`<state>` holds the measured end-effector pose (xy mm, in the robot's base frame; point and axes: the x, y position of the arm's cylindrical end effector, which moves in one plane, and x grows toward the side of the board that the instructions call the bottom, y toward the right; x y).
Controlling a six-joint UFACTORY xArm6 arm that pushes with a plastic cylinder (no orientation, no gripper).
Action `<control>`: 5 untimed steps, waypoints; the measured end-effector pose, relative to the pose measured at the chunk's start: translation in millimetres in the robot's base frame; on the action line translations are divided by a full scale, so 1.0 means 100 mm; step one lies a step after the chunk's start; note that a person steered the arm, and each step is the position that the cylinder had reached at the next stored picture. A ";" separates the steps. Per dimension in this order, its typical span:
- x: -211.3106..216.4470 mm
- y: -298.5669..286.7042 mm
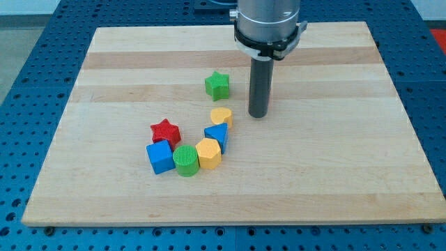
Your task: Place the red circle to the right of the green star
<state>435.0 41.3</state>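
Hunting for the red circle, I find it almost wholly hidden behind my tip; there is also a red star [165, 131], down-left of the green star [217, 84]. My tip [258, 115], a bare rod with no claw, stands right of the yellow heart [221, 115]. I judge the push under way or nearly done: the circle is already right of the green star

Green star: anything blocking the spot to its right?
My tip and the red circle behind it stand there, to the view's right of the green star and slightly lower, apart from it. No block lies between them. The red circle is almost wholly hidden; the other red block is a red star, toward the view's lower left.
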 end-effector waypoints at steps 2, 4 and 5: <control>0.02 0.17; -0.12 0.22; -0.15 0.10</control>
<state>420.1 51.3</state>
